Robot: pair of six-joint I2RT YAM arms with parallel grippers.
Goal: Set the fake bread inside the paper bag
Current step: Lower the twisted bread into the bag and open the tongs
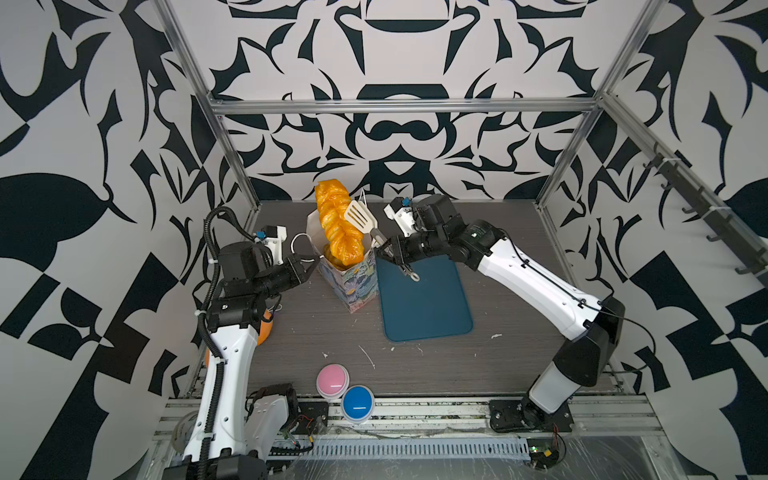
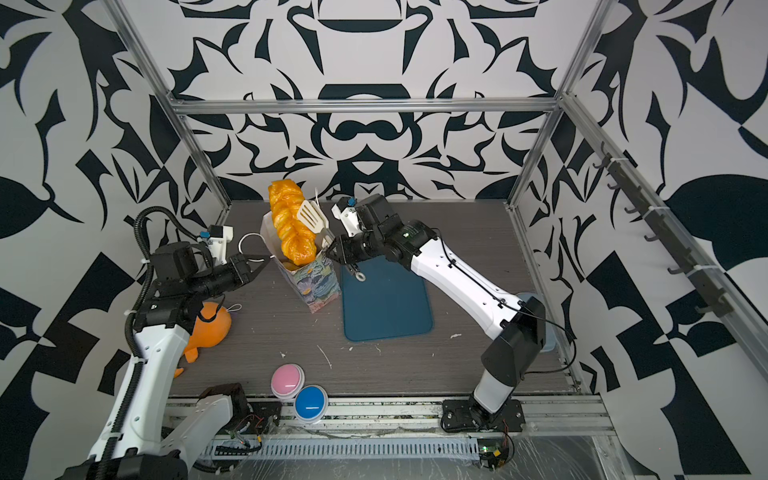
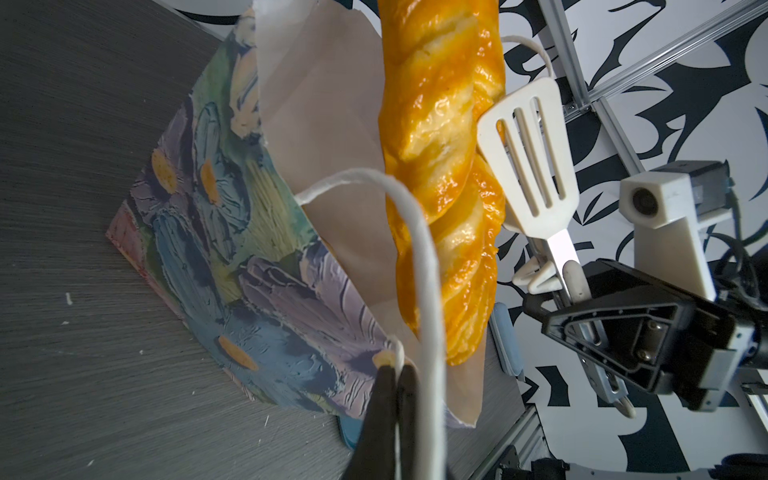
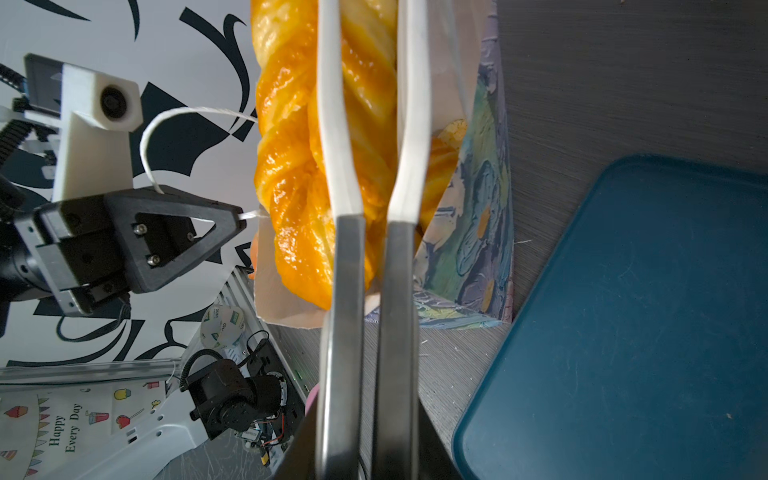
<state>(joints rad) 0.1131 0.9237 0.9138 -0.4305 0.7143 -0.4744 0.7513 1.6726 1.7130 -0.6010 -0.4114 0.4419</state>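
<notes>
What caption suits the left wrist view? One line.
Left gripper pinches the paper bag's cord handle; braided loaf stands inside, tongs alongside.

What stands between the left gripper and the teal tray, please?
The paper bag, with the braided loaf sticking out of it; both top views show this.

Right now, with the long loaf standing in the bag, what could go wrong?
The braided loaf stands with most of its length above the paper bag's rim; it may tip out. The tongs in the right pincer sit close beside it; withdrawing could knock it. The left pincer pinches the cord handle; a tug might tilt the bag.
</notes>
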